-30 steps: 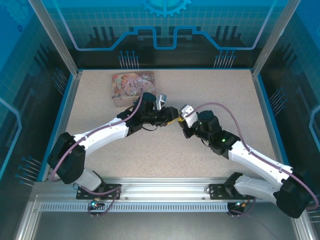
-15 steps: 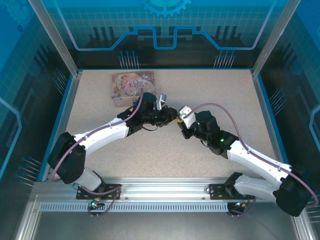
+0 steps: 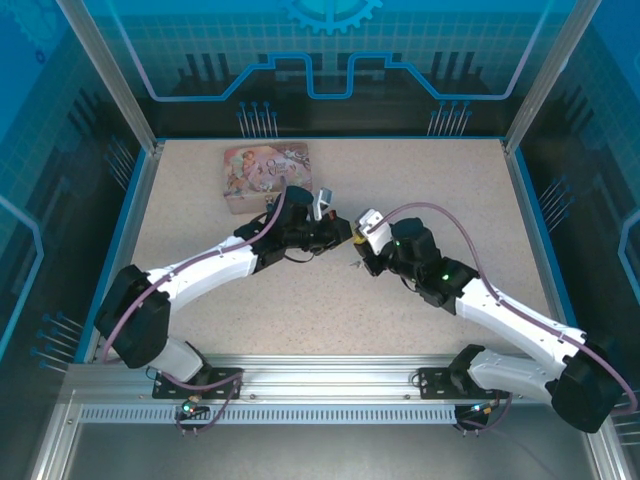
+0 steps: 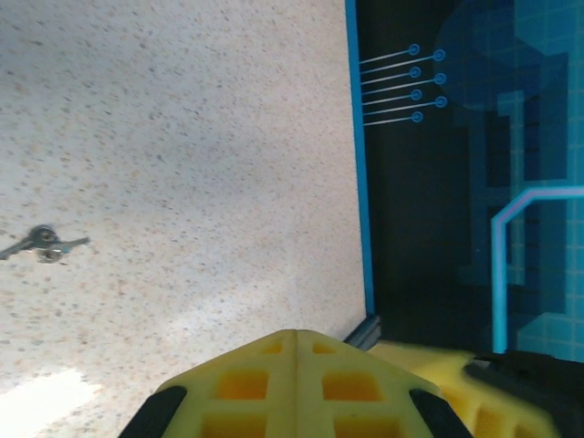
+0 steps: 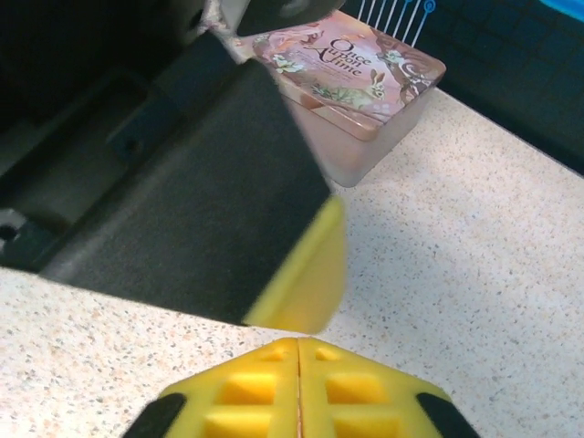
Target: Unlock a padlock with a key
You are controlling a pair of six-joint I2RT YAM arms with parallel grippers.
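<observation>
A tiny dark metal key [image 4: 46, 245] lies flat on the speckled table; from above, the key [image 3: 355, 263] is a small speck just in front of the two gripper tips. My left gripper [image 4: 297, 333] is shut, yellow fingers pressed together with nothing between them. My right gripper [image 5: 298, 342] is also shut and empty, its tips almost touching the left gripper's yellow finger [image 5: 306, 274]. In the top view the left gripper [image 3: 346, 232] and right gripper [image 3: 360, 242] meet tip to tip at mid-table. The padlock is out of view.
A pink illustrated tin box [image 3: 267, 172] stands at the back left, right behind the left gripper, and the tin [image 5: 351, 68] shows beyond it in the right wrist view. The blue table rim [image 4: 358, 155] runs along the right side.
The left gripper's fingers have closed together. The right arm has barely moved. A small dark key now shows on the table just in front of the tips.
</observation>
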